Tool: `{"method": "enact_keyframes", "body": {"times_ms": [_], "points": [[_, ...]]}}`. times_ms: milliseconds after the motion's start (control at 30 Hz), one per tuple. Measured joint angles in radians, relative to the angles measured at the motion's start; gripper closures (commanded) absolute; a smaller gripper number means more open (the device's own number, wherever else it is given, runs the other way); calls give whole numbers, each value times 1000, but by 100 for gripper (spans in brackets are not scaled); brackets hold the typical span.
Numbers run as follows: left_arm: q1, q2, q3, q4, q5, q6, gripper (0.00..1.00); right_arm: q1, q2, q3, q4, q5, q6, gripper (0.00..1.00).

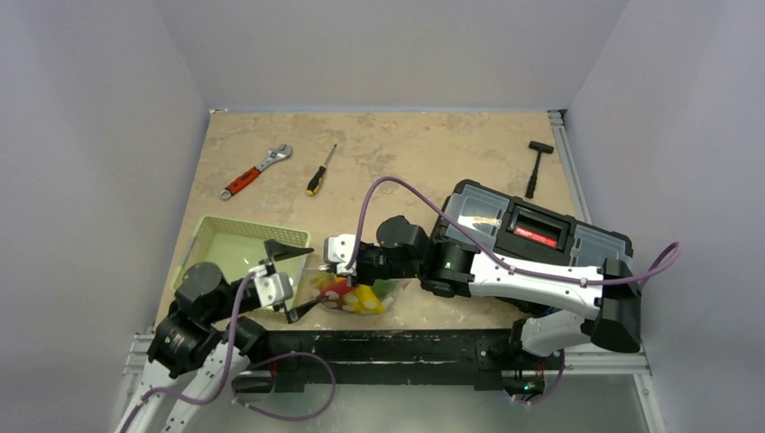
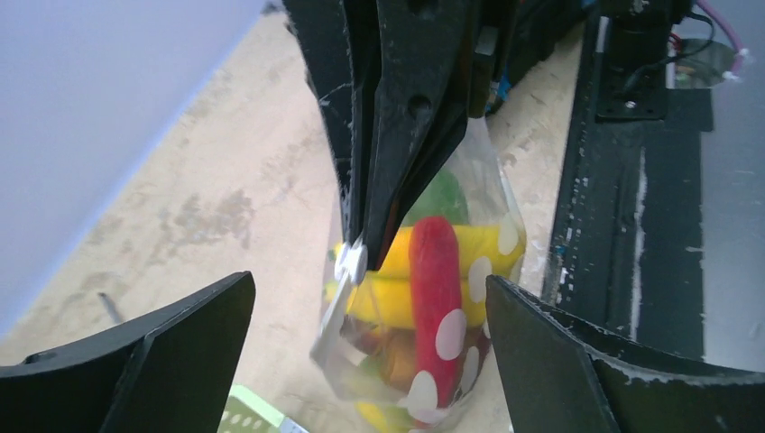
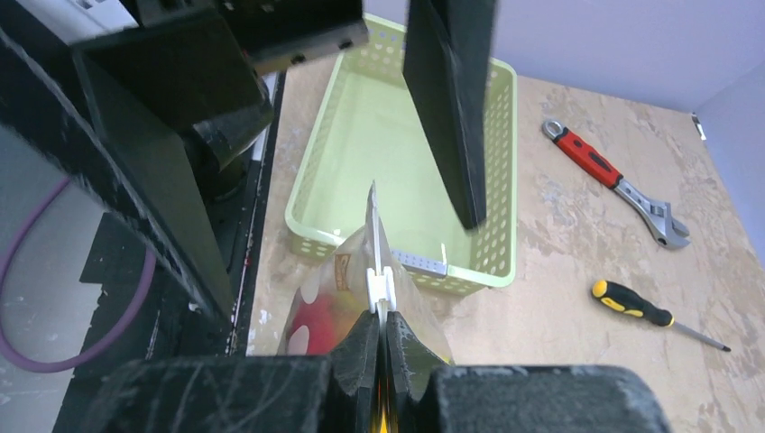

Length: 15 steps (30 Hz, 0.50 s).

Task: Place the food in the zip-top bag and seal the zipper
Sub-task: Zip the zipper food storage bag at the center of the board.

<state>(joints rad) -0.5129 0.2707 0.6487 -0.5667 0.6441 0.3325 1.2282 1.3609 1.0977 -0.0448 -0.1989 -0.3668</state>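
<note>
The zip-top bag [image 1: 354, 295] stands upright on the table near the front edge, clear with whitish dots. Inside it is the food [image 2: 437, 280]: a long red chilli, yellow pieces and something green. My right gripper [image 3: 380, 316] is shut on the bag's top edge, just behind a small white clip on the zipper [image 3: 373, 225]. In the left wrist view its fingers [image 2: 397, 135] come down from above onto that edge. My left gripper [image 2: 370, 287] is open, one finger on each side of the bag and touching nothing; from above, the left gripper [image 1: 300, 281] sits just left of the bag.
A pale green mesh basket [image 1: 236, 236] sits just left of and behind the bag. A black toolbox [image 1: 532, 230] lies under the right arm. At the back are a red-handled wrench [image 1: 255, 171], a screwdriver [image 1: 319, 171] and a black hammer [image 1: 537, 164].
</note>
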Motion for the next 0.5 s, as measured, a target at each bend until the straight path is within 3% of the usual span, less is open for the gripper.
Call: {"method": "enact_keyframes", "body": {"times_ms": [167,333,500], "points": [[0,-169,-46,0,-54,2,12,0,-51,-40,-2,-3,0,100],[0,-75,-45,0,-55,19,43,0,-68,-43,-15,-3,0,100],[0,2,-43,-1,-47,28,66,0,-67,-43,-26,-2,0,100]]}}
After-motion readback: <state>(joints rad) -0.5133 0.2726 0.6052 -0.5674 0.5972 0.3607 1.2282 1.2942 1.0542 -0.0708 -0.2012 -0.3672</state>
